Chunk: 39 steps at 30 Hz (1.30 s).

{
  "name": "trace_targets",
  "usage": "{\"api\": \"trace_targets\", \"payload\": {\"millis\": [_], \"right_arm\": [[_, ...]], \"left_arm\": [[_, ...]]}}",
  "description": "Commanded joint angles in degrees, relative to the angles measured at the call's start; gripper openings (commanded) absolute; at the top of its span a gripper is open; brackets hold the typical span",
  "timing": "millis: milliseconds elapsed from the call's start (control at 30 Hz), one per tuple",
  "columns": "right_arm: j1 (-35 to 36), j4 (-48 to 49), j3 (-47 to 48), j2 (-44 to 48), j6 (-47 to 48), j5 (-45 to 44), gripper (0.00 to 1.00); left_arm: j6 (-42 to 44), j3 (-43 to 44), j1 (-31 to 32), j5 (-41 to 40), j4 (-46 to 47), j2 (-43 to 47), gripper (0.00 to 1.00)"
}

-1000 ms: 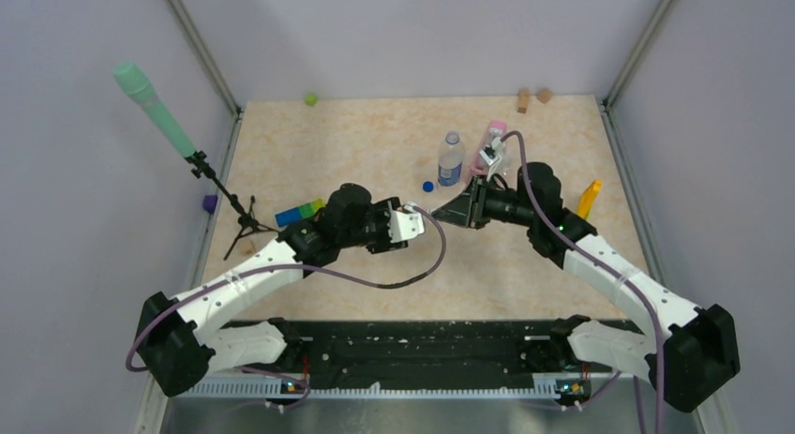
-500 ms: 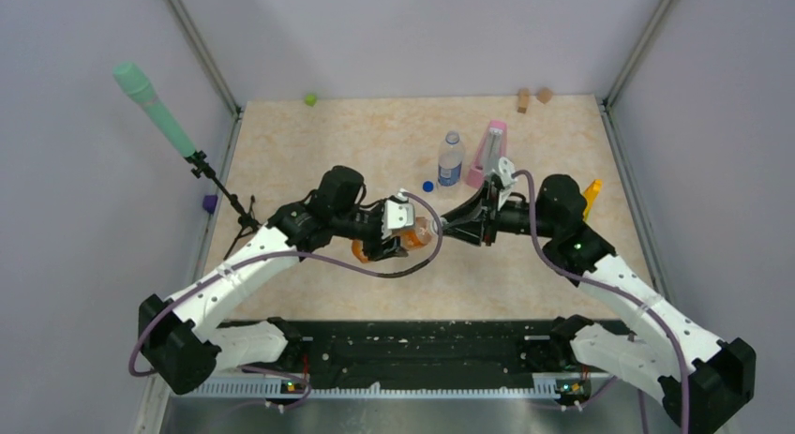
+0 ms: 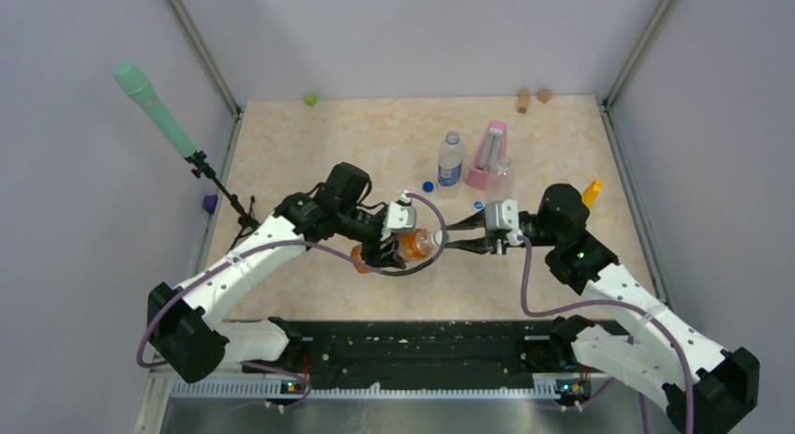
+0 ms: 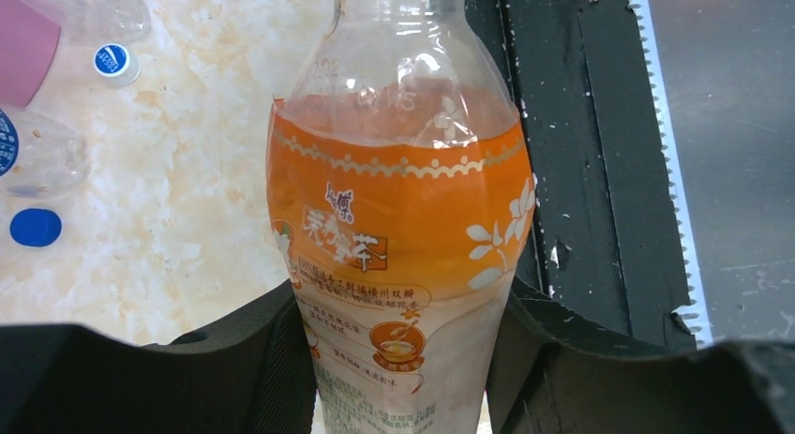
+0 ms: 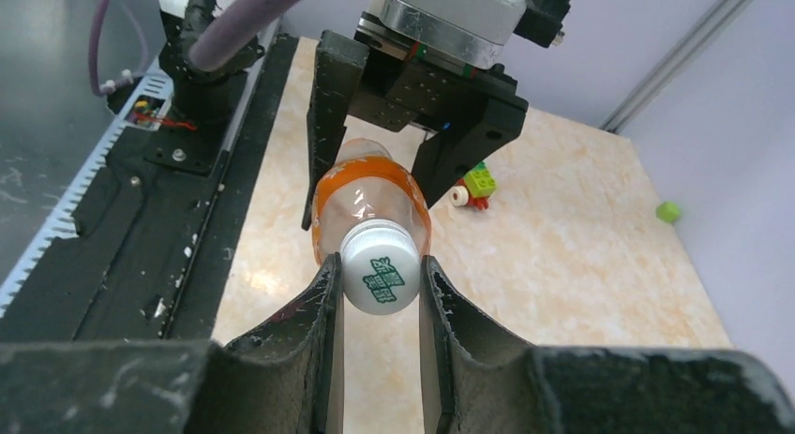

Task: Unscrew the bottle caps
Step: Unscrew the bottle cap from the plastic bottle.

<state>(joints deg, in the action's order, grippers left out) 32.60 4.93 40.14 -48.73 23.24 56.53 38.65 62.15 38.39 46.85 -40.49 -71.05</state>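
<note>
1. Right, gripping the orange bottle point(image 4: 403, 237) low on its labelled body with the left hand point(image 4: 403, 359), closed snug against both sides.
2. Holding it up off the worktop point(image 3: 309, 143), roughly level, neck aimed across at the right arm.
3. Over to the right hand point(image 5: 380, 293): narrowed right down onto the white cap point(image 5: 380, 277), pinching it from either side, no gap to be seen between pad and plastic.
4. As for that cap: square between those fingers point(image 5: 300, 340), seated on the bottle's neck, facing the right wrist camera head-on, green print across its flat top.
5. Just behind the cap, a clear shoulder; further back, an orange wrap with a white scalloped border, white flowers and small printed text, sharp in the left wrist view.
6. Meanwhile, back on the worktop and well apart from both hands: a short blue-label bottle point(image 3: 451, 159) standing upright, a dark blue cap point(image 3: 427, 186) lying just beside it, a pale cap with a blue top point(image 3: 478, 206) nearer the right hand, and a plain clear bottle point(image 3: 504, 172) tucked beside the pink metronome point(image 3: 487, 157).
</note>
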Motion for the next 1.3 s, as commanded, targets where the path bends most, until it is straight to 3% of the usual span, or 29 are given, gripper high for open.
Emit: {"api": "trace_targets", "payload": {"millis": [0, 33, 133, 200, 300, 400, 567, 667, 733, 833, 967, 1267], "right_arm": [[0.2, 7.5, -2.1, 0.4, 5.7, -4.0, 0.21], [0.2, 11.4, -3.0, 0.9, 1.6, -6.1, 0.38], [0.2, 21.1, -6.4, 3.6, -10.0, -11.8, 0.54], [0.2, 24.6, -8.2, 5.1, -15.1, -12.5, 0.72], [0.2, 25.8, -9.7, 7.0, -17.3, -11.3, 0.79], [0.2, 26.2, -11.0, 9.2, -21.1, -14.7, 0.8], [0.2, 25.3, -10.5, 11.7, -38.1, -29.1, 0.8], [0.2, 18.4, -6.1, 9.8, -48.9, -37.8, 0.75], [0.2, 8.9, -1.4, 7.0, -56.1, -41.2, 0.75], [0.2, 2.3, 4.2, 0.8, -67.0, -38.6, 0.74], [0.6, 13.7, 1.3, -4.3, -81.6, -29.8, 0.67], [2.1, 5.5, 3.3, -7.0, -80.4, -35.2, 0.61]], "left_arm": [[2.0, 2.4, 0.3, 2.9, 0.7, 1.2, 0.0], [1.7, 1.3, 0.4, 0.4, 2.8, 1.7, 0.0], [-0.1, -1.7, 0.4, -6.5, 8.5, 3.4, 0.0], [-0.1, -2.2, 0.4, -7.0, 9.8, 4.4, 0.0], [-0.3, -3.0, 0.4, -8.0, 12.3, 5.4, 0.0], [-0.8, -3.5, 0.4, -11.9, 14.3, 6.0, 0.0], [-1.3, -7.4, 0.7, -22.1, 20.2, 8.9, 0.0], [-1.3, -11.2, 1.4, -28.0, 25.8, 11.7, 0.0], [-0.8, -13.3, 2.0, -30.5, 29.9, 13.4, 0.0], [0.2, -15.5, 3.6, -35.2, 33.4, 14.4, 0.0], [3.1, -16.7, 6.3, -41.4, 35.7, 13.6, 0.0], [4.8, -18.2, 8.5, -45.5, 39.0, 13.4, 0.0]]}}
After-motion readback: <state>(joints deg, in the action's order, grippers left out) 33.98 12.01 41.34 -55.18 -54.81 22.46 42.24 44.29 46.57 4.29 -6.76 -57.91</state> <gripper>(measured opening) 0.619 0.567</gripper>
